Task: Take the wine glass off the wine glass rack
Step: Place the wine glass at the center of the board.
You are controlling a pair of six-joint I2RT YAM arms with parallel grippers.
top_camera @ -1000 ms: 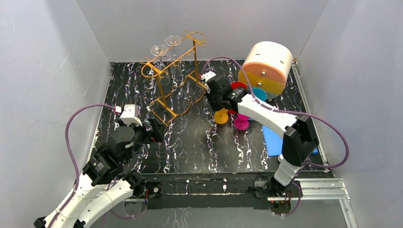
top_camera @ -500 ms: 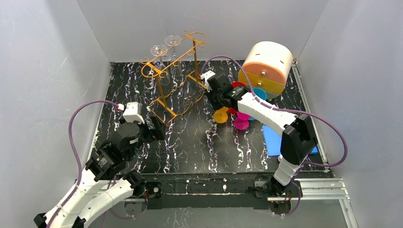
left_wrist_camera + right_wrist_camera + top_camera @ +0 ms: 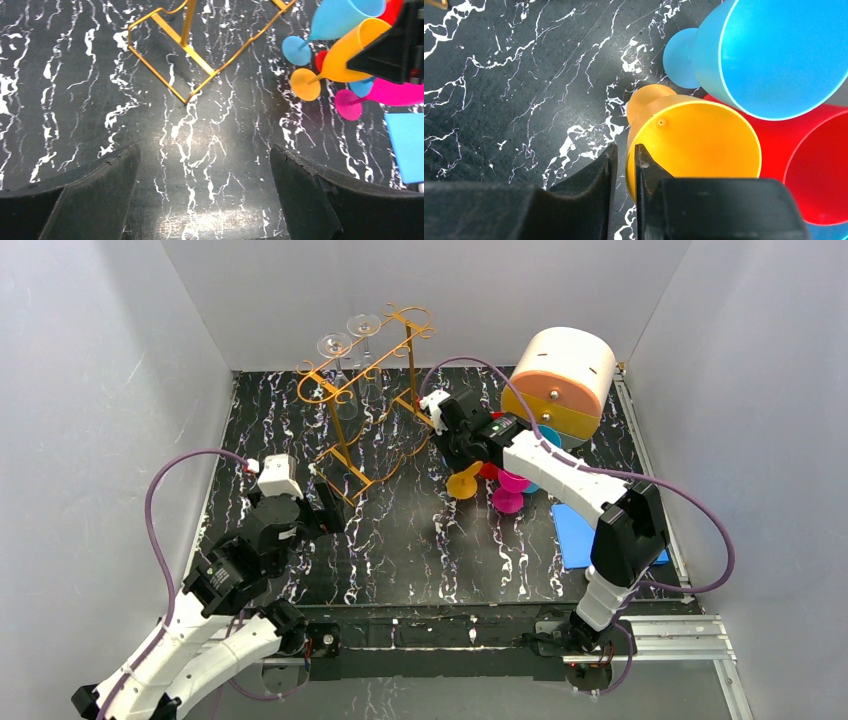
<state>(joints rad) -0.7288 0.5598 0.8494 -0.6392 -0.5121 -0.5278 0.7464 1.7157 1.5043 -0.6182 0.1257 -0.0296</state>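
Since the earlier frame the right gripper (image 3: 624, 155) has parted to a narrow slot at the rim of the tilted orange glass (image 3: 694, 145), near the worktop (image 3: 400, 550) centre; whether it still pinches the rim cannot be told. The left gripper (image 3: 204, 150) hovers spread wide near the rack (image 3: 186, 46) foot. Two clear glasses (image 3: 335, 344) hang in the rack top, toward the far left corner.
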